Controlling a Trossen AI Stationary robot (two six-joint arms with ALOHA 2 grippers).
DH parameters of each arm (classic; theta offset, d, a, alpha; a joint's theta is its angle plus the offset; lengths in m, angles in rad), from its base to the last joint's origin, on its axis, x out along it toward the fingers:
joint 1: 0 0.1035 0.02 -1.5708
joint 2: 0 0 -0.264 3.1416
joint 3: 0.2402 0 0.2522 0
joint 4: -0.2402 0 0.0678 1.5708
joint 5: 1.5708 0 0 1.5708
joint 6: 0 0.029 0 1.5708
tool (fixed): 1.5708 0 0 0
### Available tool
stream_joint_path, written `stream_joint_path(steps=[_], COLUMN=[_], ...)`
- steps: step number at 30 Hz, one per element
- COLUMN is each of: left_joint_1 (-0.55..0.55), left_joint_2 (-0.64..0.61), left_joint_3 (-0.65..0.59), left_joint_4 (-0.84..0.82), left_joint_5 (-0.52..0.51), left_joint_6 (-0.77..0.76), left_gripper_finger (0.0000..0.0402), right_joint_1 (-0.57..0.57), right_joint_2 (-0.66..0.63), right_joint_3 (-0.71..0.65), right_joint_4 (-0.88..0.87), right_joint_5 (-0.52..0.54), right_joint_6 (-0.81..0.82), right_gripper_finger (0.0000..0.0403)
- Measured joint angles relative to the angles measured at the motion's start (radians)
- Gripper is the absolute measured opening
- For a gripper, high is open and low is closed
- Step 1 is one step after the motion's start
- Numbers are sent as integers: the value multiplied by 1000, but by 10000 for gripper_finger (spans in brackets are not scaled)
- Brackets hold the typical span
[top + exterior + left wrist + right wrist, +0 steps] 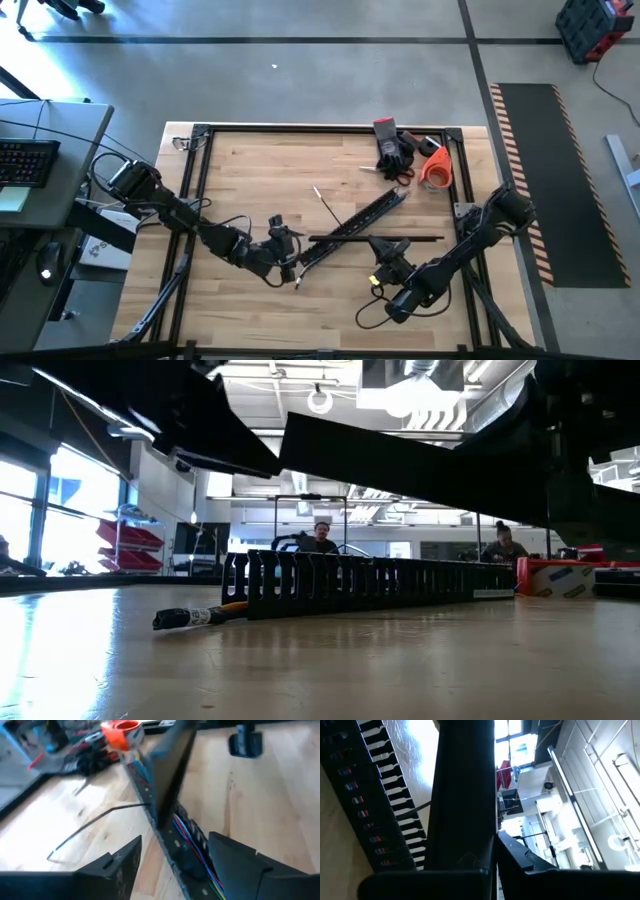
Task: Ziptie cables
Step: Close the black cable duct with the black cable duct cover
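Over slotted duct [355,222] | left gripper [172,862] parted (empty) | right gripper [385,262] clamps flat bar [375,239]

bright window glare, blurred left wrist view

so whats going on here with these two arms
Two robot arms are working on a slotted black cable duct lying diagonally on the wooden table. The left pincer stands open at the duct's near end, over the coloured cables running inside it. The right pincer is shut on a flat black strip, apparently the duct's cover, lifted across the duct. No zip tie is on the cables yet.
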Motion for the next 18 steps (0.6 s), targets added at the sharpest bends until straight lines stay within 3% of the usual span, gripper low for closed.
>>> stream_joint_path(steps=[4,12,15,18], left_joint_1=[37,125,143,152], left_joint_2=[0,0,0,0], left_joint_3=[0,1,1,1], left_joint_4=[30,105,105,105], left_joint_5=[36,220,274,297], left_joint_6=[-49,-32,-31,-20], left_gripper_finger=[222,221,194,138], right_joint_1=[0,0,0,0], right_joint_2=[0,0,0,0], right_joint_3=[0,0,0,0], right_joint_4=[0,3,9,8], right_joint_5=[-14,-25,-28,-57], right_joint_6=[8,15,21,51], right_gripper_finger=[0,0,0,0])
